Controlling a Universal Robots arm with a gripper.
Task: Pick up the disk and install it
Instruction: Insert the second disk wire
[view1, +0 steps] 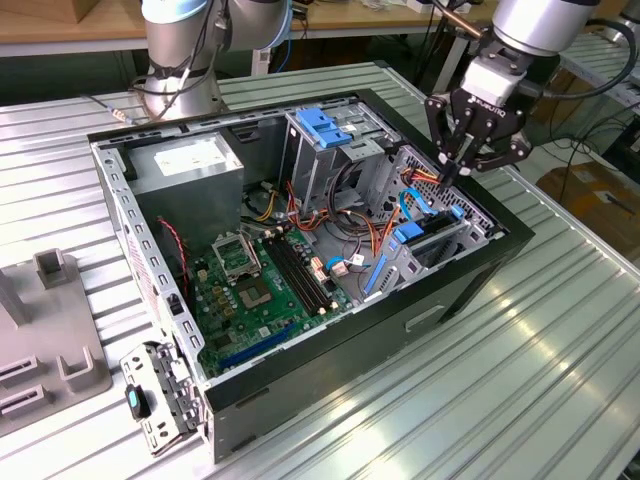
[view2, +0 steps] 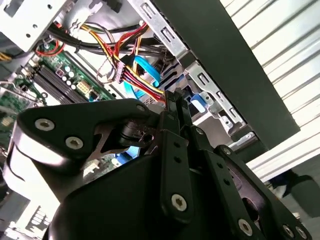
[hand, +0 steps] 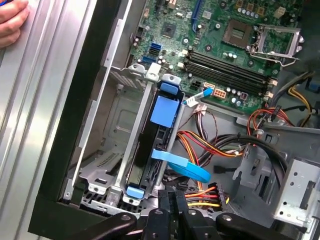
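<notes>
The disk (view1: 432, 228) stands on edge in the drive bay at the front corner of the open computer case (view1: 470, 275), on the exterior view's right. Its blue frame ends and blue tab show in the first wrist view, where the disk (hand: 159, 131) lies between the bay's metal rails. My gripper (view1: 447, 170) hangs just above the bay, a little behind the disk, shut with coloured power wires between its fingers. In both wrist views the gripper (hand: 171, 194) (view2: 174, 96) has its black fingers closed on a bundle of coloured cables.
A blue ribbon cable (hand: 182, 165) and orange-yellow power wires (hand: 210, 145) run beside the disk. A blue bracket (view1: 325, 125) tops the drive cage; the grey power supply (view1: 190, 165) and motherboard (view1: 255, 290) fill the case. A person's hand (hand: 10, 20) rests on the table outside the case.
</notes>
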